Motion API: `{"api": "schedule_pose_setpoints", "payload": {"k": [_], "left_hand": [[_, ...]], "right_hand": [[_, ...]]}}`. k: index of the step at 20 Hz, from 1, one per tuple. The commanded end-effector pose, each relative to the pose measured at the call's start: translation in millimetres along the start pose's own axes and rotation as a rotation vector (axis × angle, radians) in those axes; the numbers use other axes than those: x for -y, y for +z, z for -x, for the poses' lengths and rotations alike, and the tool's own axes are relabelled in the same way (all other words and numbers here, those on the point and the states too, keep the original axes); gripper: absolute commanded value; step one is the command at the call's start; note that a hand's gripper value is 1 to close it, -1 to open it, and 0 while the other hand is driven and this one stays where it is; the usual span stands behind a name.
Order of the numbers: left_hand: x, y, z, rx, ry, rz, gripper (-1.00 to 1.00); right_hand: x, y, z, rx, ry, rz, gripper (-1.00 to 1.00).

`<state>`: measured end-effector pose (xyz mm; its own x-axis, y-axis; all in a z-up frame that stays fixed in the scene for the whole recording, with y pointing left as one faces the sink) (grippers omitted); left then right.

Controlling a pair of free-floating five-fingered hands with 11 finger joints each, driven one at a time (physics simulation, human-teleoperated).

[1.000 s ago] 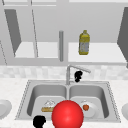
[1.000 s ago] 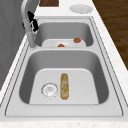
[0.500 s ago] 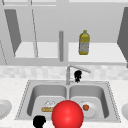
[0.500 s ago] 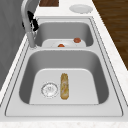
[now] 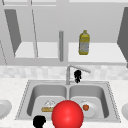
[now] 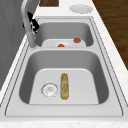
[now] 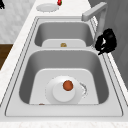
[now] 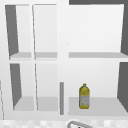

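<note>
The right hand (image 5: 77,75), fingers curled loosely on nothing, hovers just beside the faucet (image 5: 68,73), so it is not lined up to close squarely on the faucet's neck, while the left hand (image 5: 39,121) idles at the sink's (image 5: 110,100) front rim.

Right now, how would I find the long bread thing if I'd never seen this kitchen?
Look at the double sink and pick the left basin, the one without the white plate. On its floor lies the bread roll, right beside the round metal drain. It is the only long, golden-brown thing there; the small food in the other basin is round and reddish.
</note>
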<state>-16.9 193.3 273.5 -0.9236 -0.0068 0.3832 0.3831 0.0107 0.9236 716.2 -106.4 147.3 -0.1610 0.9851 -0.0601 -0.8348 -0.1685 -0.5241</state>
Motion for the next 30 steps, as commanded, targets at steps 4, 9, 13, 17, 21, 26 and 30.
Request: {"api": "schedule_pose_setpoints", "payload": {"k": [4,9,13,17,21,26,30], "left_hand": [[0,0,0,0.000,0.000,0.000,0.00],[0,0,0,0.000,0.000,0.000,0.00],[0,0,0,0.000,0.000,0.000,0.00],[0,0,0,0.000,0.000,0.000,0.00],[0,0,0,0.000,0.000,0.000,0.00],[0,0,0,0.000,0.000,0.000,0.00],[0,0,0,0.000,0.000,0.000,0.00]], "right_hand": [[13,-7,-13,0.005,-0.050,-0.083,1.00],[16,-6,-14,-0.014,-0.017,-0.098,1.00],[18,8,-23,-0.097,0.092,-0.093,1.00],[22,14,-34,-0.196,0.154,-0.079,1.00],[29,19,-51,-0.317,0.214,-0.097,1.00],[32,18,-77,-0.505,0.335,-0.116,1.00],[27,9,-88,-0.567,0.385,-0.126,1.00]]}}
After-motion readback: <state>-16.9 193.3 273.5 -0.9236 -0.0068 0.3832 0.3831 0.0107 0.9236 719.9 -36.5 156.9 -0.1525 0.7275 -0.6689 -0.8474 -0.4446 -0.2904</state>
